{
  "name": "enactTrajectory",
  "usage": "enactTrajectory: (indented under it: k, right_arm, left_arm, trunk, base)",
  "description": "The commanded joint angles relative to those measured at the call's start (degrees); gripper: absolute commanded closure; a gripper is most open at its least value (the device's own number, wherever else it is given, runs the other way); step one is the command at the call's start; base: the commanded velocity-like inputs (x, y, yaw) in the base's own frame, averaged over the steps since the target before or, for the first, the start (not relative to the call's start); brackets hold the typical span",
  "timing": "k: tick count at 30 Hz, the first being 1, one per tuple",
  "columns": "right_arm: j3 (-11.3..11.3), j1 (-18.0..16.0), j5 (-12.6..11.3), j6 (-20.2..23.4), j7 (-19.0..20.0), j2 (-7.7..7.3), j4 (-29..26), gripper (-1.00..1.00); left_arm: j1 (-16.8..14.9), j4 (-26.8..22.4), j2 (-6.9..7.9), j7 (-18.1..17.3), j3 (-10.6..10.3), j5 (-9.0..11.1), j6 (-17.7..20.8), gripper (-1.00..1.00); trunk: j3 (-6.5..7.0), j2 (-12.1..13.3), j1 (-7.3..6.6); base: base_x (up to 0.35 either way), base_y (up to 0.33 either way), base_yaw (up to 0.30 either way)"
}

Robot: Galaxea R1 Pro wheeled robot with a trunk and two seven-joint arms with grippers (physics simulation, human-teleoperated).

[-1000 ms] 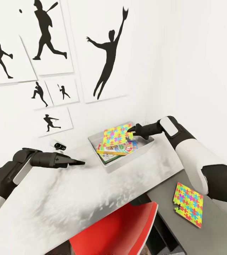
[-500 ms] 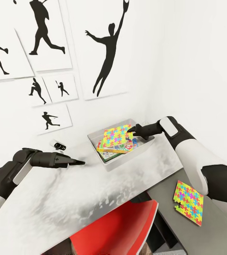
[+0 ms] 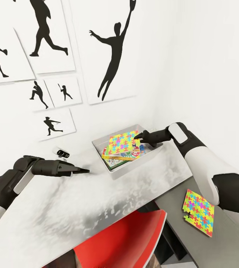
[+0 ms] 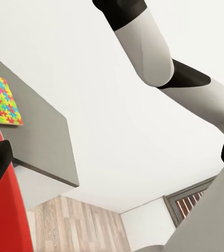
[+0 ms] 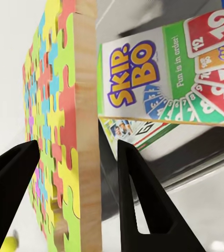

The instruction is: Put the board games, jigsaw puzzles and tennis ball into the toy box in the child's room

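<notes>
Head view: right gripper (image 3: 137, 136) reaches over the toy box (image 3: 113, 173), a light grey bin on the white marbled table (image 3: 78, 201) against the wall. Jigsaw puzzle (image 3: 123, 142) sits tilted at the gripper tips, over the Skip-Bo board game (image 3: 123, 154) stacked in the box. Second jigsaw puzzle (image 3: 198, 211) lies flat on the lower grey surface (image 3: 227, 238), well apart from the box. Left gripper (image 3: 85, 171) hovers over bare tabletop, fingers spread wide open, holding nothing. Red chair (image 3: 123, 242) tucked under the table edge. Black sports silhouette pictures (image 3: 112, 52) on the wall. Left wrist view: second puzzle on the grey surface, red chair edge, wood floor (image 4: 80, 228), the robot's other arm (image 4: 164, 63); jaws wide open here. Right wrist view: the two black fingers (image 5: 138, 205) straddle the puzzle's wooden edge, one each side, with visible gaps, so jaws are spread around it rather than clamped. Skip-Bo box is right behind the puzzle. A bit of the yellow-green tennis ball (image 5: 8, 245) at the frame edge.
</notes>
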Motion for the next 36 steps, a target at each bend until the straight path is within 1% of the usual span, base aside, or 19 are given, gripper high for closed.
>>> enactTrajectory:
  k: [1, 26, 31, 36]
  right_arm:
    - [0.26, -0.04, 0.20, 0.08, 0.40, -0.08, 0.00, 1.00]
    - [0.02, 0.00, 0.58, 0.08, 0.40, 0.23, 0.05, 1.00]
    - [0.39, 0.07, 0.67, -2.84, 0.46, 0.13, 0.07, 1.00]
    - [0.49, 0.16, 0.75, -3.68, 0.48, 0.16, 0.29, 1.00]
  left_arm:
    - [-0.08, 0.00, 0.06, -0.29, -0.18, 0.02, 0.61, -1.00]
    - [-0.08, 0.00, 0.06, -0.29, -0.21, 0.05, 0.61, -1.00]
    - [-0.08, 0.01, 0.06, -0.29, -0.21, 0.05, 0.61, -1.00]
    - [-0.08, 0.00, 0.06, -0.29, -0.21, 0.05, 0.61, -1.00]
  trunk:
    - [-0.11, -0.12, 0.03]
    - [-0.11, -0.12, 0.03]
    - [-0.11, -0.12, 0.03]
    - [-0.11, -0.12, 0.03]
  base:
    - [0.000, 0.000, 0.000]
    - [0.000, 0.000, 0.000]
    - [0.000, 0.000, 0.000]
    - [0.000, 0.000, 0.000]
